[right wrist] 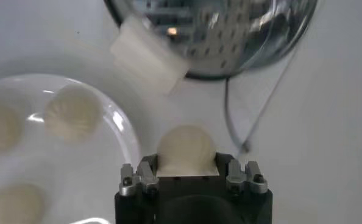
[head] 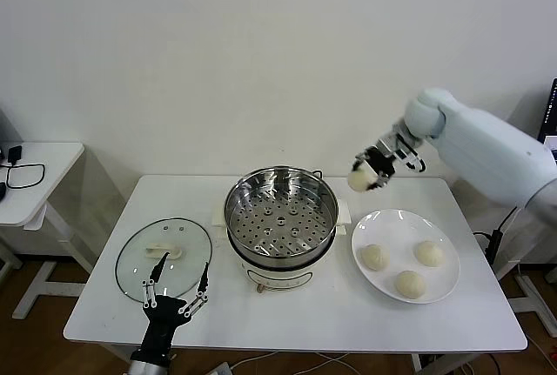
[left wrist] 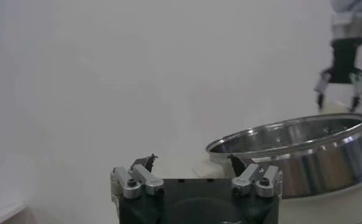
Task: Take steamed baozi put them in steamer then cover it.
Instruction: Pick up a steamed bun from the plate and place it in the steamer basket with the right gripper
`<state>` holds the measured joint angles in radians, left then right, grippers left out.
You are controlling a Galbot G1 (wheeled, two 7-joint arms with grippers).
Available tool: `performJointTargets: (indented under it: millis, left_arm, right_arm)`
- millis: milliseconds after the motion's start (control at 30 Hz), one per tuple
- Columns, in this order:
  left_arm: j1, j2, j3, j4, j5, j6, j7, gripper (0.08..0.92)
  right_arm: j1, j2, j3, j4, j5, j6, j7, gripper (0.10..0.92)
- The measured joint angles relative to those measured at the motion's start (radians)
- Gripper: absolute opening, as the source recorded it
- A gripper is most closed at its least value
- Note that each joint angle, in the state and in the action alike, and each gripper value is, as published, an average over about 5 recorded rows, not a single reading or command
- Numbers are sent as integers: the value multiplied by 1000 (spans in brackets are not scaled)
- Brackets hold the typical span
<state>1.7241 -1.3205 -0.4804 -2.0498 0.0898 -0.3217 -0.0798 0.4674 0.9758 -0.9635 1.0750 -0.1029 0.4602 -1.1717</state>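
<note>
My right gripper (head: 365,177) is shut on a cream-white baozi (head: 359,180) and holds it in the air between the steamer (head: 281,212) and the white plate (head: 406,256), toward the table's back edge. The held baozi (right wrist: 186,150) sits between the jaws in the right wrist view. Three more baozi (head: 375,257) (head: 429,253) (head: 410,284) lie on the plate. The steamer's perforated basket holds nothing. The glass cover (head: 164,256) with a cream handle lies flat on the table left of the steamer. My left gripper (head: 178,288) is open, well above the table's front left, near the cover.
The steamer sits on a white pot base (head: 277,275) with a cord (right wrist: 254,115) running behind it. A small white side table (head: 30,175) with a black object stands at the far left. A white wall is behind.
</note>
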Motion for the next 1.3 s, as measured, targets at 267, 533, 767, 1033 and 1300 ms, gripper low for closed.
performJointTargets:
  millis: [267, 533, 767, 1033, 1300]
  left_arm:
    - [5, -1, 1, -17, -1, 0, -4, 823]
    - [11, 3, -5, -23, -9, -5, -6, 823]
    - [9, 6, -13, -23, -20, -8, -7, 823]
    - [1, 6, -11, -15, -23, -9, -9, 823]
    - [-2, 6, -14, -11, -26, -11, -10, 823]
  right_arm:
    - [36, 117, -33, 33, -88, 146, 4, 653]
    - [-35, 242, -10, -19, -234, 245, 25, 653]
    - [-104, 330, 21, -96, -345, 288, 44, 653]
    - [-155, 395, 45, -172, -423, 313, 61, 653]
    - [-177, 420, 60, -203, -456, 318, 78, 792]
